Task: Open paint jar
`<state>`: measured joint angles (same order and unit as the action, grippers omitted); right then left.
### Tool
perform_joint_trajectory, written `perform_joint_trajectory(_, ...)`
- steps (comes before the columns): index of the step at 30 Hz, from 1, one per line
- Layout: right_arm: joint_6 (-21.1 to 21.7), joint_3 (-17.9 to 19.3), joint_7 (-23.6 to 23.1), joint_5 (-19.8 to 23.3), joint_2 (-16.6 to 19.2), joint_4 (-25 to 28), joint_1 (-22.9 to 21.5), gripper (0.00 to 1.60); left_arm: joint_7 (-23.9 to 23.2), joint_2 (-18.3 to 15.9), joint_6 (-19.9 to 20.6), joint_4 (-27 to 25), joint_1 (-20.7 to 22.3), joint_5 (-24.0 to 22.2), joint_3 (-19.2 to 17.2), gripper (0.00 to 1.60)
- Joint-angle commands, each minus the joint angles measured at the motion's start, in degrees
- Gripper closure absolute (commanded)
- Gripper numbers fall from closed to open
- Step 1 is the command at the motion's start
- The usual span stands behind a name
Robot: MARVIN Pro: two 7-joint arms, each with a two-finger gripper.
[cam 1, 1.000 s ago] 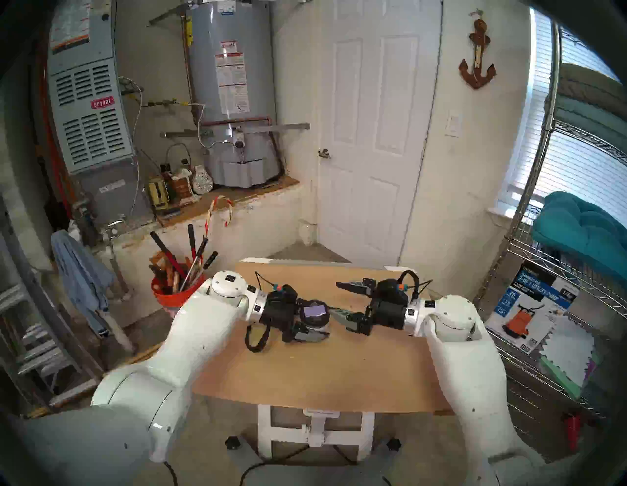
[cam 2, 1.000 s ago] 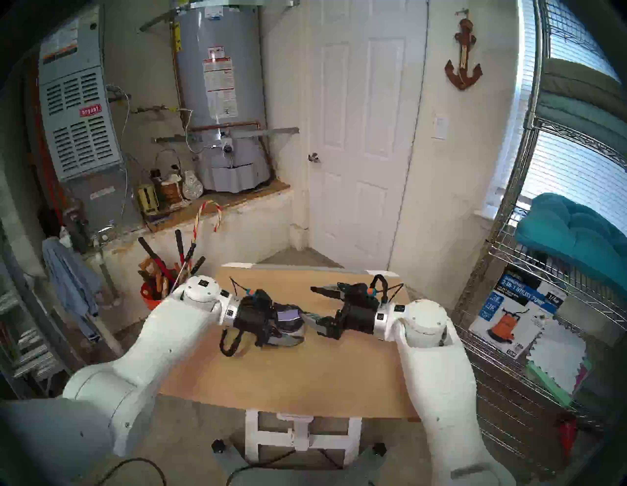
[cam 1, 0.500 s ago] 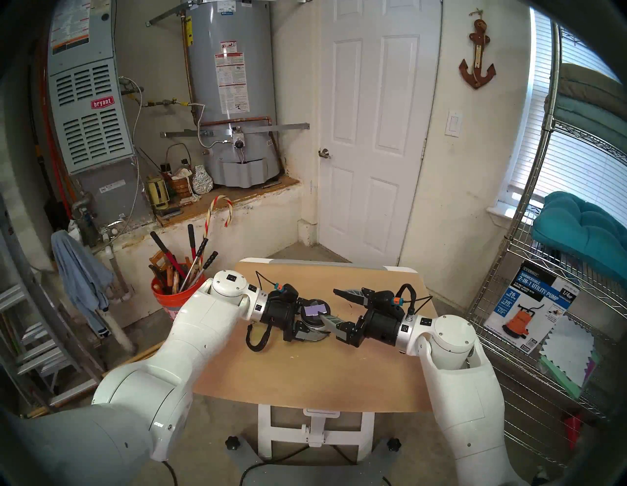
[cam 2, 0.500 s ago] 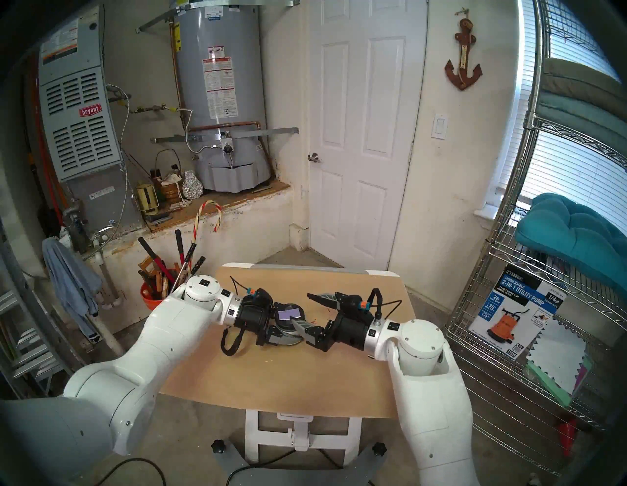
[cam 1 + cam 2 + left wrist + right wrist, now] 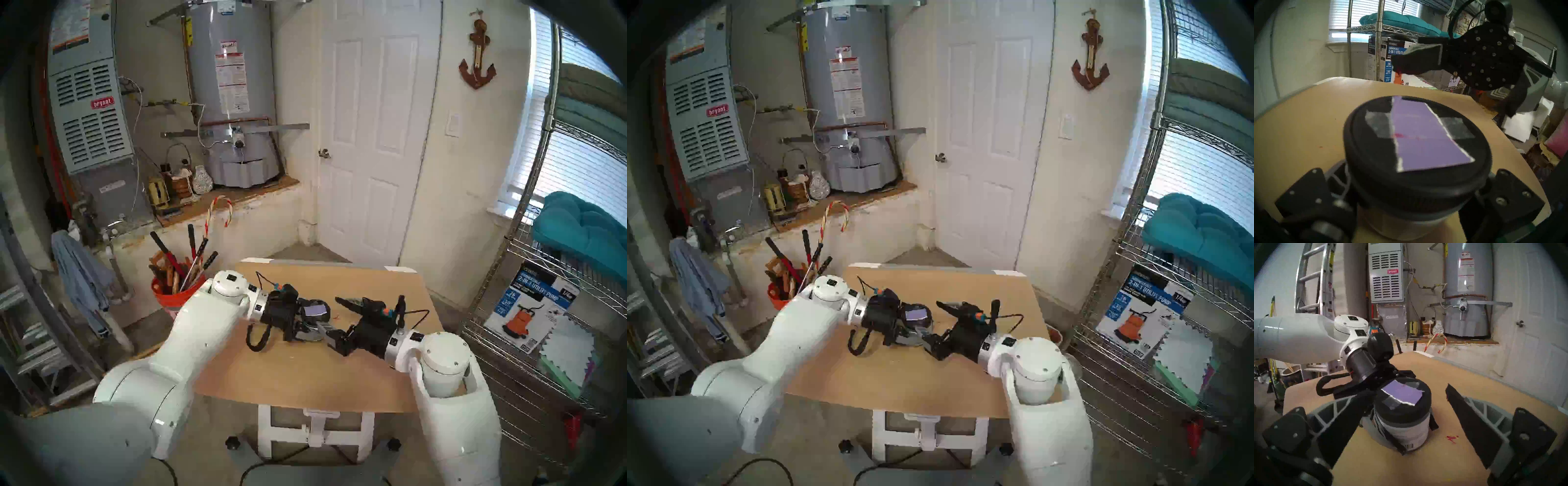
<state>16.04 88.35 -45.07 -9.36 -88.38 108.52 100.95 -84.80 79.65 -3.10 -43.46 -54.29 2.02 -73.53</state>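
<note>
The paint jar (image 5: 315, 311) stands upright on the wooden table (image 5: 305, 373). It has a black lid with a lilac swatch (image 5: 1423, 135) and a white labelled body (image 5: 1403, 428). My left gripper (image 5: 312, 325) is shut on the jar's body just under the lid, coming in from the left. My right gripper (image 5: 328, 313) is open at the jar's right side. In the right wrist view the jar sits between its spread fingers: the left finger (image 5: 1349, 409) runs along the jar's side, and the right finger (image 5: 1468, 414) is well apart from it. The lid is on.
A small red paint spot (image 5: 1452, 438) marks the table right of the jar. An orange bucket of tools (image 5: 169, 295) stands left of the table. A wire shelf with a pump box (image 5: 529, 305) is on the right.
My right arm has drawn back toward the table's front and turned, swinging its open gripper in around the jar. The left gripper and the jar have stayed put.
</note>
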Motion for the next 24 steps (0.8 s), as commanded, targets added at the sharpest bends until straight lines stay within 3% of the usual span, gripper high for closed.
perform_joint_trajectory(1,1.50,-2.98,4.36,-0.98,-1.65,3.50,1.42,0.00,-0.20,0.40,-0.27,0.12,1.51,-0.57,-0.36,1.60)
perform_joint_trajectory(24,0.02,-4.43,4.57,-1.25,-2.32,-4.44,-4.72,0.00,-0.20,0.36,0.26,-1.33,0.44,-0.52,-0.79,1.60)
